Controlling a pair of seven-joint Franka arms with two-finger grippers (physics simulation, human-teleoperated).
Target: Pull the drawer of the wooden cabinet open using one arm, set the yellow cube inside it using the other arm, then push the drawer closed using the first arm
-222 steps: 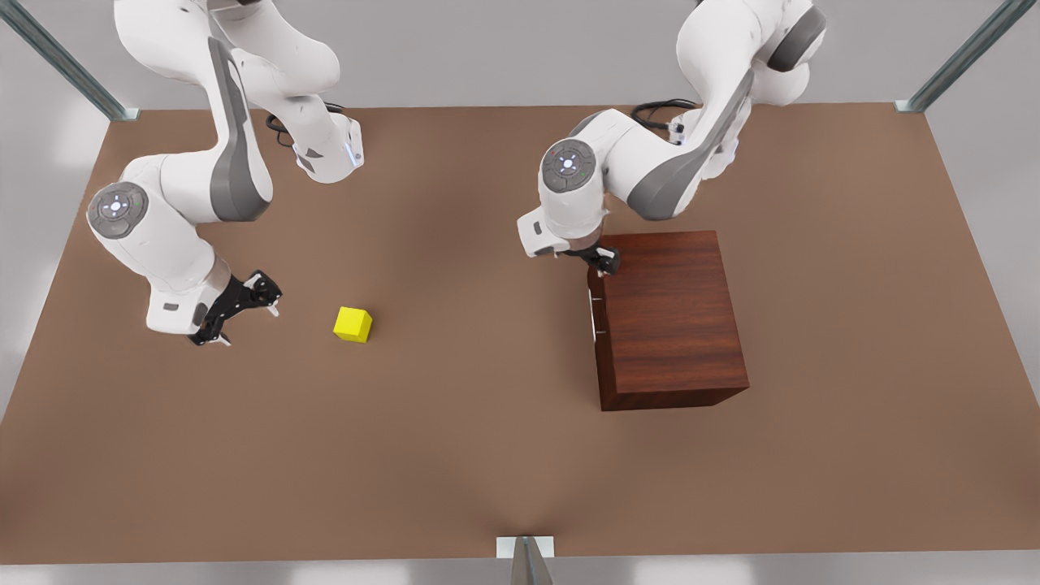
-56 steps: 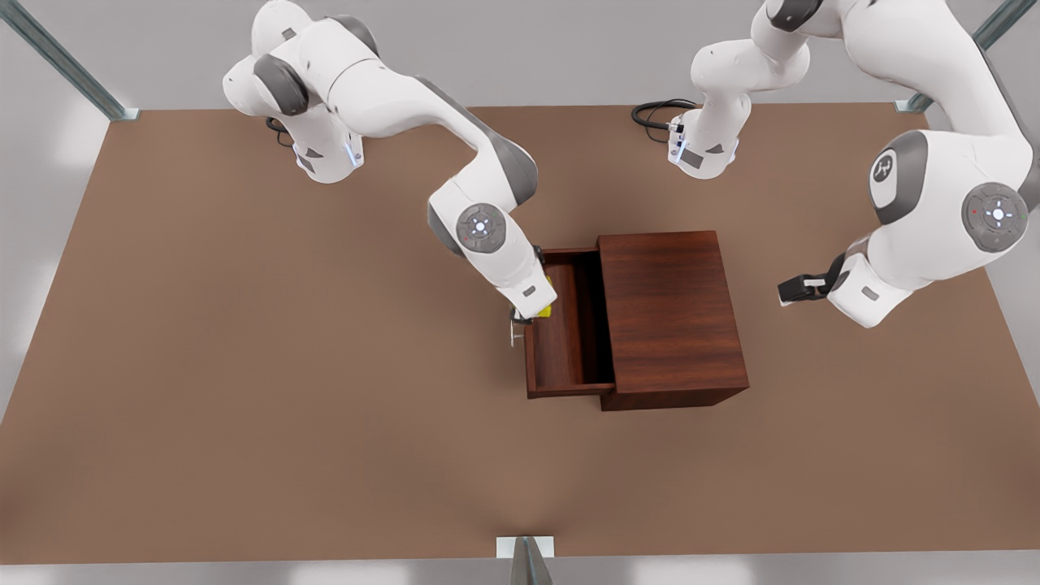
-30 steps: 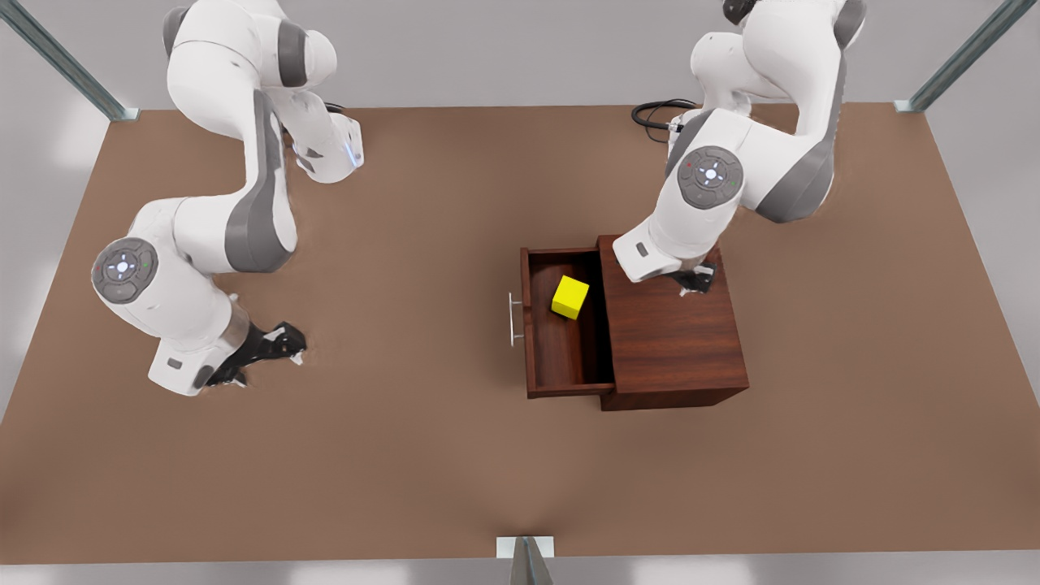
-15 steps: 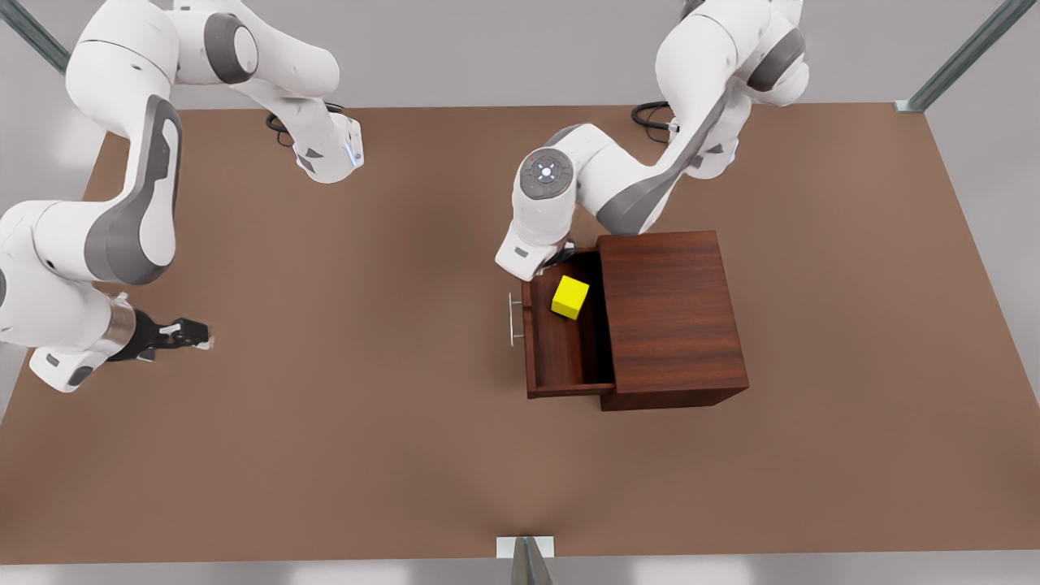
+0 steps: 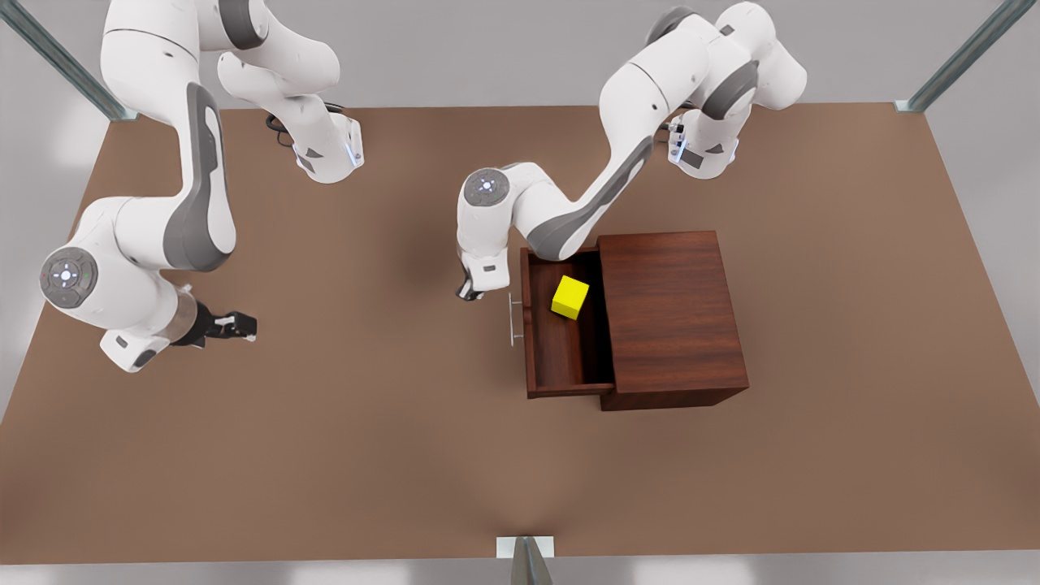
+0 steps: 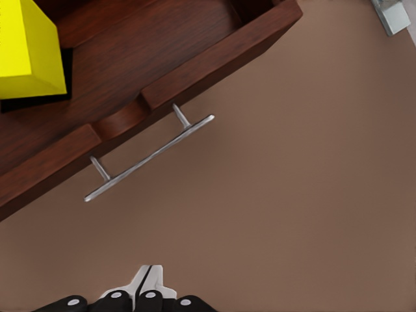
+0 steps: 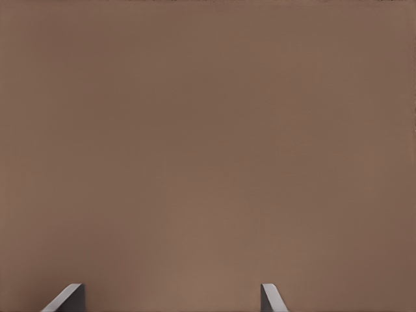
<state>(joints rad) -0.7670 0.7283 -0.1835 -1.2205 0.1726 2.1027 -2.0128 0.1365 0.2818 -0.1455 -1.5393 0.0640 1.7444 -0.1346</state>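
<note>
Drawer (image 5: 562,341) pulled out of wooden cabinet (image 5: 670,317), yellow cube (image 5: 569,296) lying inside it.

Drawer: shallow tray of dark reddish-brown grained wood with a slim silver bar handle (image 6: 148,158) on its front panel; cube bright yellow, plain, resting on the drawer floor nearer the table's (image 5: 406,455) far edge, close to the cabinet front. Left gripper (image 5: 469,292) hangs just outside the front panel, beside the handle but not touching it, fingers (image 6: 148,281) pressed together, holding nothing. Right gripper (image 5: 236,326) waits well apart, low over bare table toward the front view's left edge, fingers (image 7: 67,298) spread wide, empty. Nothing lies between the left gripper and the drawer front.
</note>
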